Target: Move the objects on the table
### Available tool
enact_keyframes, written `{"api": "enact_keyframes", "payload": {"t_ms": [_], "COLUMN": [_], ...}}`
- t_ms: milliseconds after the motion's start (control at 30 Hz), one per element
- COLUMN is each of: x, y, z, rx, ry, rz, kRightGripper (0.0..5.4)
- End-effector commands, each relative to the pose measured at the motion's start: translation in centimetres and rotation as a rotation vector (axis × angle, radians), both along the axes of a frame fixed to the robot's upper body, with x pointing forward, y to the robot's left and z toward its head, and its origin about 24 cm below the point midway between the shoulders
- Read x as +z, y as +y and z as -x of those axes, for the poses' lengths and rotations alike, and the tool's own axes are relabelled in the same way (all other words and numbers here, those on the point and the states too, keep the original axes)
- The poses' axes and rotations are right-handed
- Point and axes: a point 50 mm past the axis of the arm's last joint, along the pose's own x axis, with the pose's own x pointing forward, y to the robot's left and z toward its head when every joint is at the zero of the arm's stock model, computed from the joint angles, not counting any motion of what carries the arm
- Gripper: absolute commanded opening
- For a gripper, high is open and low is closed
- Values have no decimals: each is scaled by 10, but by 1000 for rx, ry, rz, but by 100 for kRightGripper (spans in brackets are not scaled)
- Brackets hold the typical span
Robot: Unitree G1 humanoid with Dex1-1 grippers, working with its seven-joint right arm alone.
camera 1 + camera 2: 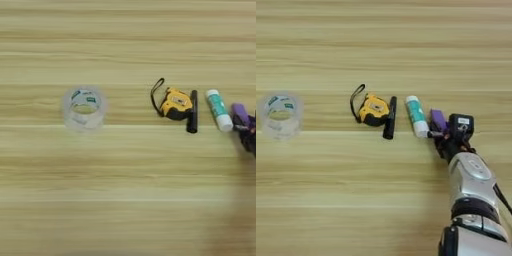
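Observation:
On the light wood table (125, 200), small items lie in a row. A clear tape roll (84, 107) stands apart at the left. The yellow-black tape measure (175, 104) lies with its black strap looped to its left. The black marker (193, 111) rests against its right side. To the right of the marker comes the white-and-teal glue stick (219, 109), then the small purple block (438, 119). My right gripper (440, 134) reaches in from the bottom right and sits at the near end of the purple block, touching or almost touching it.
The silver forearm (472, 180) covers the table's lower right corner in the right eye view. A black box-like part of the hand (461, 125) sits just right of the purple block. Bare wood stretches between the tape roll and the tape measure.

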Motion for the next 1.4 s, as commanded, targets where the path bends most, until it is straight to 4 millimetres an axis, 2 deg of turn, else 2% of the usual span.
{"api": "enact_keyframes", "payload": {"t_ms": [33,500,533,633,767,1100,1233,1400], "x": [45,41,41,40,40,46,59,88], "y": [-11,-10,-10,-10,-10,-8,-8,4], "z": [-22,-22,-22,-22,-23,-24,-24,-24], "rx": [4,7,6,7,8,25,43,89], "ry": [-134,-123,-122,-119,-119,-158,-216,-347], "rz": [92,91,91,90,88,97,124,179], "kRightGripper": [142,142,170,188,247,350,401,455]}}
